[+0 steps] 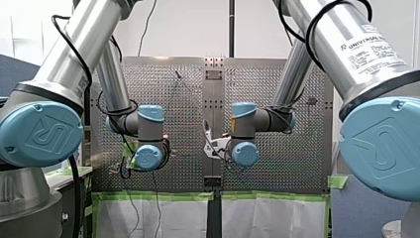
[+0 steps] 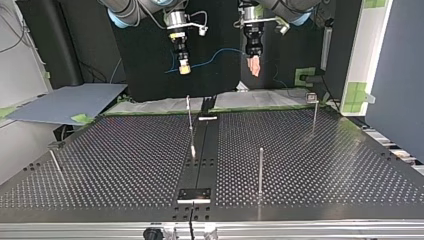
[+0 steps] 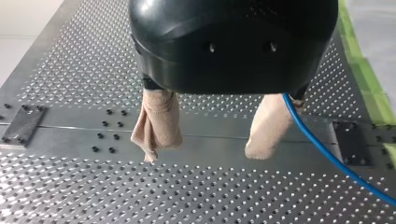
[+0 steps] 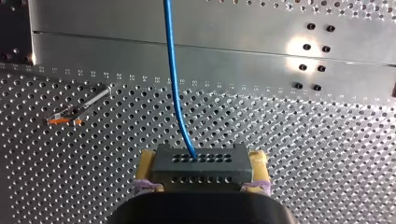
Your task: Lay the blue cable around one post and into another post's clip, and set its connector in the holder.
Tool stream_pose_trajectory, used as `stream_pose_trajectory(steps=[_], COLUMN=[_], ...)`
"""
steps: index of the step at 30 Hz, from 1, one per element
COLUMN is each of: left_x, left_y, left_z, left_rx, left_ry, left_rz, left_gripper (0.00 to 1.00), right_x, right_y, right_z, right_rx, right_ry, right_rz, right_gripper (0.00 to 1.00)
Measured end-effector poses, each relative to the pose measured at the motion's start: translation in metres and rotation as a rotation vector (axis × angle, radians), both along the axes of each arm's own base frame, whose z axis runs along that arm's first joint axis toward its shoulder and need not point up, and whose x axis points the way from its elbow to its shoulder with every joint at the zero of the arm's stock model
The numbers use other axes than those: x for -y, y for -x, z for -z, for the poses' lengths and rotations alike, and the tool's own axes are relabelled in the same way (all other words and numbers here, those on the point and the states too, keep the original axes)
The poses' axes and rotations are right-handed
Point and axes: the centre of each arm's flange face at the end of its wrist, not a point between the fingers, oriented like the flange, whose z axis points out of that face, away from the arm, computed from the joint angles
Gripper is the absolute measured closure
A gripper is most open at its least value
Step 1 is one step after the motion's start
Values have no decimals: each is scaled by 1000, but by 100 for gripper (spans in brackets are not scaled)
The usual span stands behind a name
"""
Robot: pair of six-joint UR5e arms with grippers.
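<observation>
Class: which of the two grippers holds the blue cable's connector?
My right gripper: its yellow pads clamp the dark connector. My left gripper stands open, the blue cable passing beside one finger.

Table (image 2: 310,165): perforated metal, satin finish, bright glare patches. Posts (image 2: 260,170), lower centre of top view: thin bare metal rods, smooth. Left gripper (image 3: 205,149): housing black plastic, glossy. Its pads (image 3: 159,121): beige, cloth-like, creased, matt. Blue cable (image 4: 172,70): smooth sheath, slight gloss. Connector (image 4: 201,168): dark grey plastic block, matt, w/ rows of holes, set between right gripper's (image 4: 201,164) yellow pads (image 4: 147,161), matt. Arm tubes (image 1: 74,44), front view: silver metal, satin. Joint caps (image 1: 39,134): light blue plastic, semi-gloss.
</observation>
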Motion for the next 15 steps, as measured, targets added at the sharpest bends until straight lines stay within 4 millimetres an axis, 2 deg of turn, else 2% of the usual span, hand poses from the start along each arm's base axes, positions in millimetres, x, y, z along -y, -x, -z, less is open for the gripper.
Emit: stream_pose_trajectory(steps=[8,15], left_x=[0,0], left_y=[2,2], left_z=[8,8], left_rx=[-15,-16], left_ry=[-10,-11], left_rz=[7,8], left_gripper=[0,0], right_x=[-3,-4], right_y=[1,2], right_z=[28,35], right_rx=[-39,-49], right_ry=[-45,-54], right_rz=[-11,-12], right_gripper=[100,100])
